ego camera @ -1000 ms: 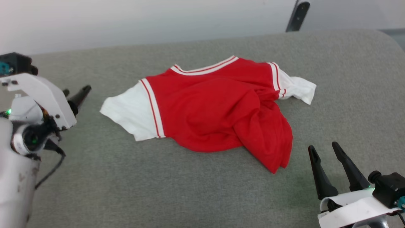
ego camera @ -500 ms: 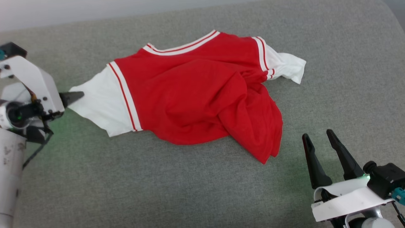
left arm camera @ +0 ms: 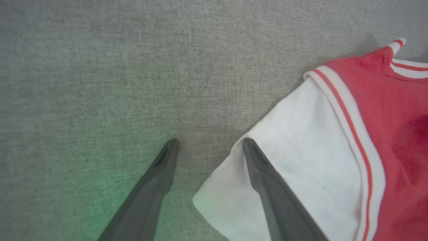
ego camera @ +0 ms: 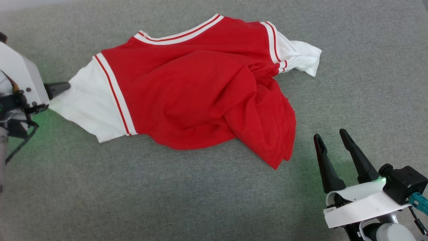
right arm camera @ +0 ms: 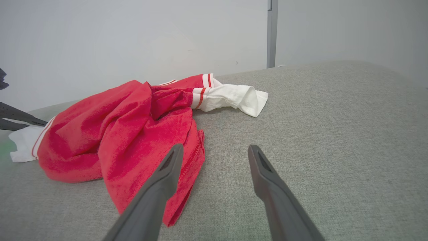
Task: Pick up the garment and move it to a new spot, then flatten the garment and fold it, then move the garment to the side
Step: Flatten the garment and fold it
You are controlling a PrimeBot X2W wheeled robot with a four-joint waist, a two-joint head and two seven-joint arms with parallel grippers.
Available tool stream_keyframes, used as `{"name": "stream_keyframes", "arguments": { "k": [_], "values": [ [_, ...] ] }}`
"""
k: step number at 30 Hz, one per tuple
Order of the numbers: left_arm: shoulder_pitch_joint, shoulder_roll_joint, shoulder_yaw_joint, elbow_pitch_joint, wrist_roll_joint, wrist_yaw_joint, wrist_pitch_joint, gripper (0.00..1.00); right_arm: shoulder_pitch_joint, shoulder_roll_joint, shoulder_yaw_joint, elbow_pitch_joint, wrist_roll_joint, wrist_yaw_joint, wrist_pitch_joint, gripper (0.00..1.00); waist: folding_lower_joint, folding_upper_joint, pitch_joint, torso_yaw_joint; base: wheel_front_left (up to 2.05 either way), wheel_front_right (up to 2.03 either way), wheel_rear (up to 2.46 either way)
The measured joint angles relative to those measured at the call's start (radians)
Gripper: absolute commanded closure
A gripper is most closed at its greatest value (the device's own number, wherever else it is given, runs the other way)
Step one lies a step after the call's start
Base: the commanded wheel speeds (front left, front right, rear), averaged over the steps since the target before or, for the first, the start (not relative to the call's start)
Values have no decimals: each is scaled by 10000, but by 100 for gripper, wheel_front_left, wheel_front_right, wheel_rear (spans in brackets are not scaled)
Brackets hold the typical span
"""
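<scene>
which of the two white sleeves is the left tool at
The spread-out sleeve on the robot's left: the open left tool straddles its edge. The other sleeve lies bunched up at the shirt's opposite end.

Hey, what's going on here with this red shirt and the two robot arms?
A two-armed robot is about to pick up the garment, which lies rumpled on a grey padded surface. The left gripper is open at the end of one white sleeve, one finger over the cloth and the other over bare surface. The right gripper is open too, just off the bunched red hem and not touching it. Nothing is gripped yet.
</scene>
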Motion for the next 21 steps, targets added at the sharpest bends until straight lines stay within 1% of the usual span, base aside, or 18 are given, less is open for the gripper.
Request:
{"name": "stream_keyframes", "arguments": {
  "k": [3,5,9,13,14,15,16,17,21],
  "values": [
    [-119,-54,56,98,-295,-65,301,0,-1,12,-29,40,-8,0,-12,0,0,0,27,16,0,0,0],
    [-161,-188,84,113,-562,-111,621,0,-19,21,-44,46,-29,-2,8,0,0,0,5,41,0,0,0],
    [-170,-270,-98,-65,-736,-226,1133,0,-128,12,-21,35,-56,-2,52,0,0,0,-20,103,0,0,0],
    [-119,-267,-309,-291,-727,-270,1103,0,-161,10,36,6,-56,0,79,0,0,0,2,147,0,0,0],
    [-98,-267,-332,-318,-725,-270,1014,6,-165,8,46,6,-56,0,92,0,0,0,12,151,0,0,0],
    [-71,-261,-347,-324,-725,-270,941,40,-174,0,59,6,-56,0,94,0,0,0,21,153,0,0,0],
    [-56,-232,-387,-345,-711,-272,876,82,-212,-19,92,2,-56,-2,111,0,0,0,30,151,0,0,0],
    [-51,-215,-414,-355,-685,-272,780,100,-310,-67,151,-2,-56,-2,140,0,0,0,37,144,0,0,0],
    [6,-326,-464,-334,-688,-284,522,100,-1166,-558,389,-125,-77,-2,573,0,0,0,32,103,0,0,0]
  ]
}}
